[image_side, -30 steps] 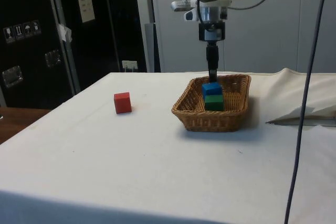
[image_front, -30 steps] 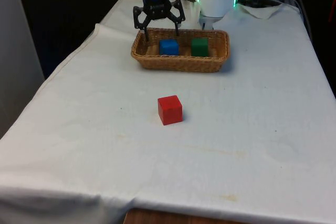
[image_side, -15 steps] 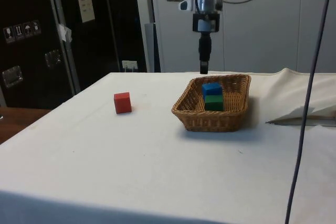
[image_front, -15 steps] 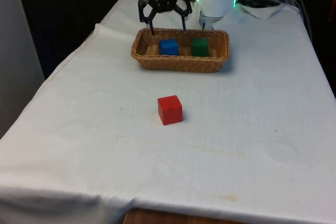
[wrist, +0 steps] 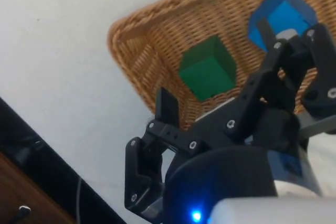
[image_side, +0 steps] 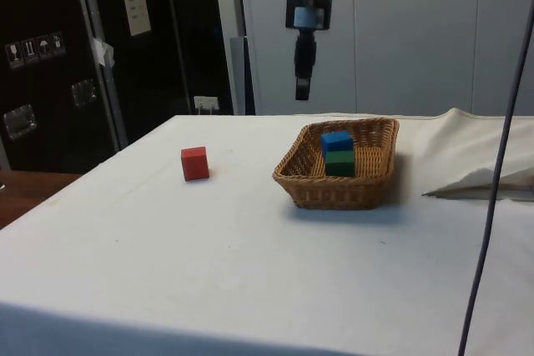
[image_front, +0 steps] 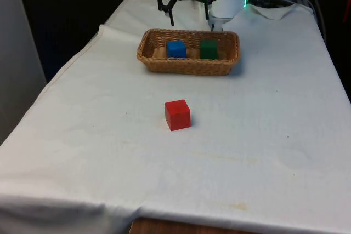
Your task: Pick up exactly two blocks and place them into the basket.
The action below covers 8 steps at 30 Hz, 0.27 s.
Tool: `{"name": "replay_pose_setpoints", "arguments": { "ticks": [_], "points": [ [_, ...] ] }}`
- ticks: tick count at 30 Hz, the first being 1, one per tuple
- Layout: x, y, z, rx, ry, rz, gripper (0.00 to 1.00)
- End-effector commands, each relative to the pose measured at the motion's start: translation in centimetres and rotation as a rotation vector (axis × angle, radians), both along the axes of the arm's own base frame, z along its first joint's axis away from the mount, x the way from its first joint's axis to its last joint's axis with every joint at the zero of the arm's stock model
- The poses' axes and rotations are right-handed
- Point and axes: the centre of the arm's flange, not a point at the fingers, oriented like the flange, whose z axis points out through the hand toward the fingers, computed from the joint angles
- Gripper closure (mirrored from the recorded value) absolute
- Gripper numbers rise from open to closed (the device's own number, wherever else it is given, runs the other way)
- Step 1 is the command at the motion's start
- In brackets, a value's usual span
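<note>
A wicker basket stands at the table's far end and holds a blue block and a green block side by side. A red block lies alone on the cloth in the middle of the table. My gripper hangs open and empty, well above the basket's far rim. From the side, the gripper is high over the basket, above the blue block and green block. The wrist view looks down past the spread fingers at the green block and blue block.
The red block sits apart from the basket, towards the dark cabinets. A fold of loose cloth lies beyond the basket, and a cable hangs down there. The cloth's front edge drops off the table.
The open gripper has risen out of the basket, leaving the blue block beside the green one, and has drifted towards the front view's right. The blocks have not moved.
</note>
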Motion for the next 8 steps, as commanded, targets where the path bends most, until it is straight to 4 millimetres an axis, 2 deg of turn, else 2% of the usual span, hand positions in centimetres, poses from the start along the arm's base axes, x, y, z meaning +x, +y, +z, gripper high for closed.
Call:
{"name": "replay_pose_setpoints", "arguments": {
  "ticks": [1, 6, 8],
  "points": [
    [0.2, 0.3, 0.2, 0.0, -0.001, 0.002, 0.0],
    [1.3, 1.7, 0.8, -0.02, 0.013, 0.004, 0.0],
    [1.2, 1.8, 1.1, -0.005, 0.002, 0.006, 0.0]
  ]
}}
